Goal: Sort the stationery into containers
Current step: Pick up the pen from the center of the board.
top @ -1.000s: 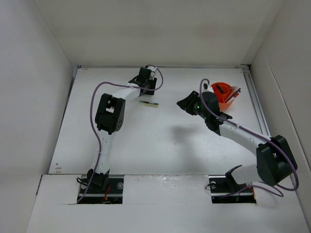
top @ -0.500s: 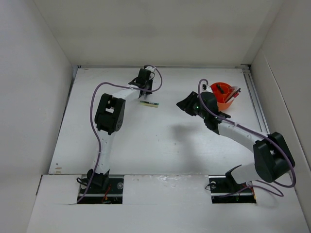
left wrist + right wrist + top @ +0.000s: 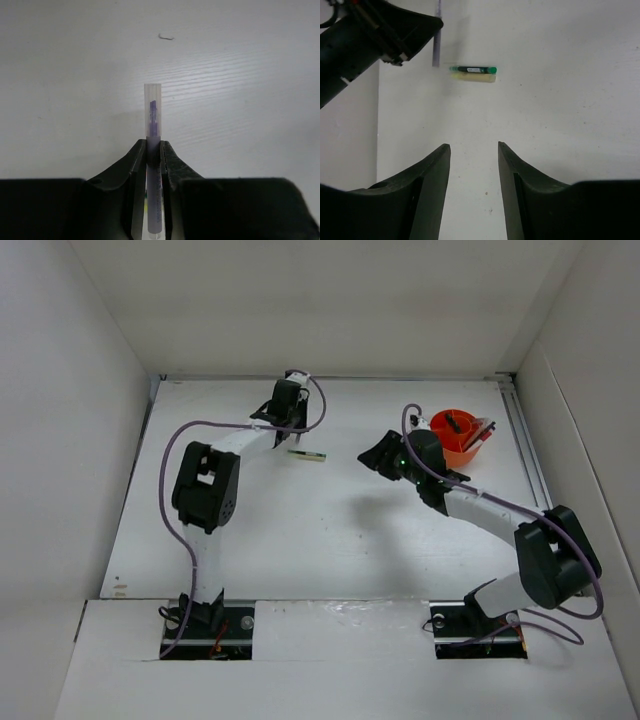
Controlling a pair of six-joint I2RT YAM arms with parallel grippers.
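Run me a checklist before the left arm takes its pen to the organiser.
1. Pen clamped in the left gripper: ok.
2. Pen lifted off the table: cannot tell.
3. Way to the organiser free: not ok, the right arm stands between it and the left gripper.
4. Right gripper open and empty: ok.
5. Marker lying apart from both grippers: ok.
6. Free compartment in the organiser: cannot tell, too small to see.
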